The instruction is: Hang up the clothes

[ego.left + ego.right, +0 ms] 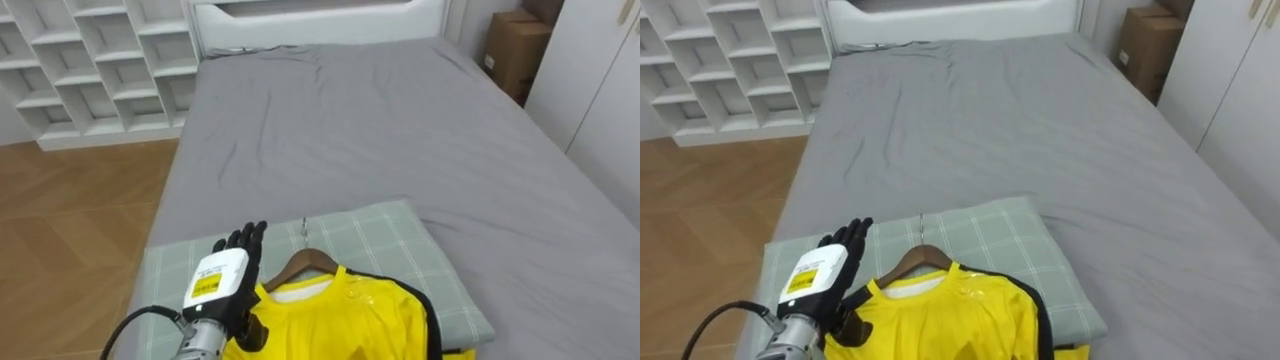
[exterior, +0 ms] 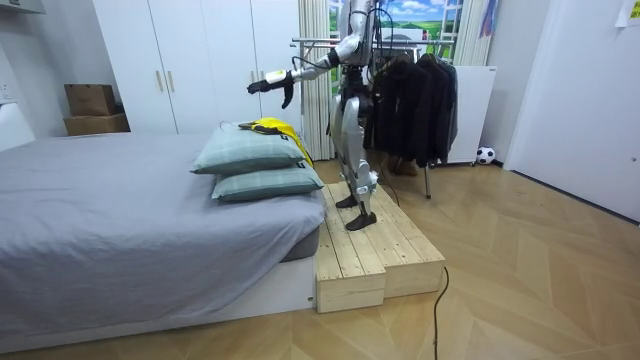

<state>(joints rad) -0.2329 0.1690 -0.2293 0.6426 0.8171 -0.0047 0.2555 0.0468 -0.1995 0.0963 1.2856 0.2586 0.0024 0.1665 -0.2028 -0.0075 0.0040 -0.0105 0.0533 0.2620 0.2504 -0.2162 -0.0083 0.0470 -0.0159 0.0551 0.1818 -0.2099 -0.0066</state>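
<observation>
One yellow shirt (image 1: 345, 320) is sitting on its wooden hanger (image 1: 300, 264), lying flat on the green checked pillow (image 1: 400, 240) at the near end of the bed (image 1: 380, 120). I'm seeing the left hand (image 1: 238, 270) hovering just beside the shirt's left shoulder, over the pillow, fingers stretched out straight and gripping nothing. Whether it's touching the fabric, I can't tell. In the room view the robot is standing on a wooden platform (image 2: 375, 250) by the bed, holding that arm out over the pillow, with a rack (image 2: 420, 90) of dark clothes right behind it. White shelves (image 1: 90, 60) are standing past the bed's left side.
</observation>
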